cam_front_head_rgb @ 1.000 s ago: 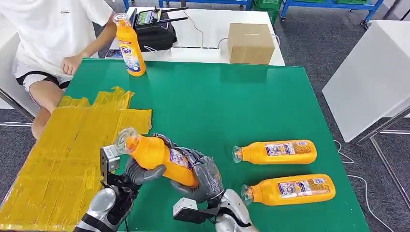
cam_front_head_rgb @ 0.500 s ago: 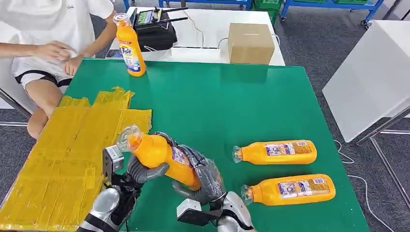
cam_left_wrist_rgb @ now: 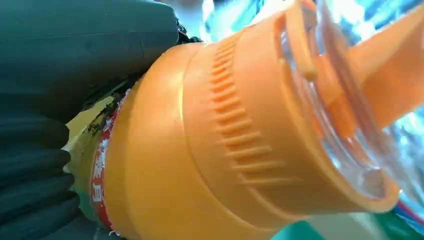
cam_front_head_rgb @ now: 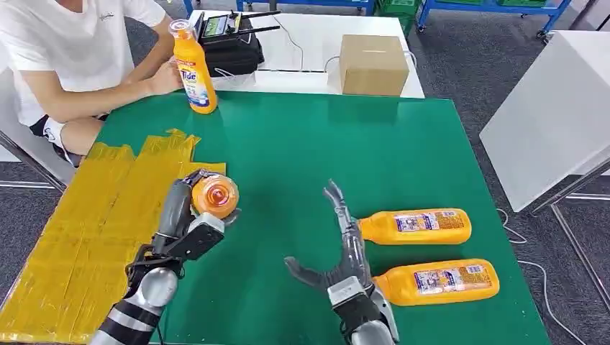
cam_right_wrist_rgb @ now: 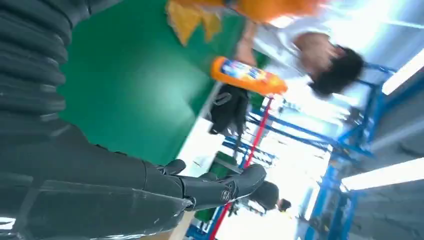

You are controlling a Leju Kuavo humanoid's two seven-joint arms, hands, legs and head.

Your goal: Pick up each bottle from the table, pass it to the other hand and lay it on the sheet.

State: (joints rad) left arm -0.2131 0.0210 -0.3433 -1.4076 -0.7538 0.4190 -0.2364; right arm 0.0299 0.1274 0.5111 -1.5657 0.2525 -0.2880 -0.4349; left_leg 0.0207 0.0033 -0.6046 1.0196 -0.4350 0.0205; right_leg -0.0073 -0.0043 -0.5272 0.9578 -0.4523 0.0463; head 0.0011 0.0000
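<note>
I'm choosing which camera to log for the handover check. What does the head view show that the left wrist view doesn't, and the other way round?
Head view alone: the right hand open with fingers spread above the green table, two bottles lying on the table, an upright bottle at the far edge, the yellow sheet, a cardboard box and a seated person.
Left wrist view alone: the ribbed collar and clear cap of the held bottle close up.
Both: the left hand gripping that bottle.
</note>
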